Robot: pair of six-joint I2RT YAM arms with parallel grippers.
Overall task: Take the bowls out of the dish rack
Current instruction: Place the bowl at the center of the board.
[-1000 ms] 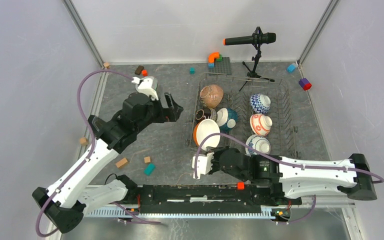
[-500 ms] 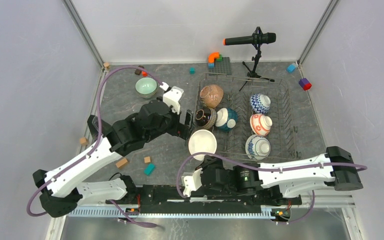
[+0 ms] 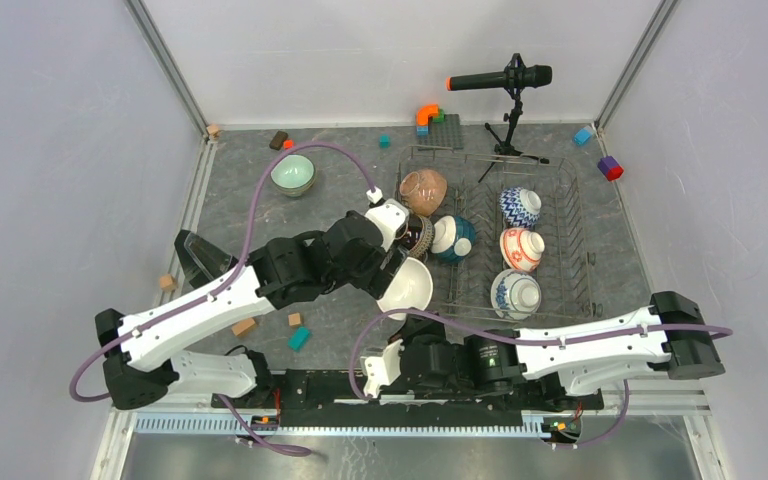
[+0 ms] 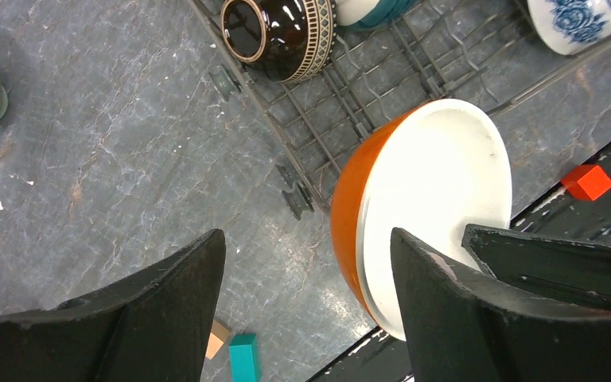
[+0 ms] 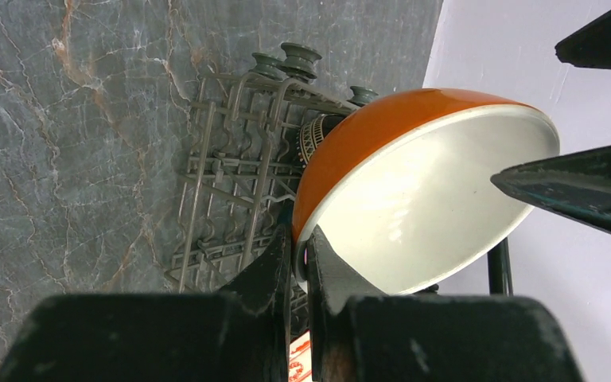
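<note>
Right gripper: pinching orange bowl by the rim, seven o'clock of dish rack.
Left gripper: hovering spread beside it.
Risk: a nudge breaking that thin pinch.

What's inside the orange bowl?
Nothing that shows: the orange bowl has a bare white inside. The left gripper covers a part near its rim, so that bit cannot be checked.

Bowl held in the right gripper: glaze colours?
Round ceramic bowl: orange outside, white inside. Best seen in the right wrist view.
</note>
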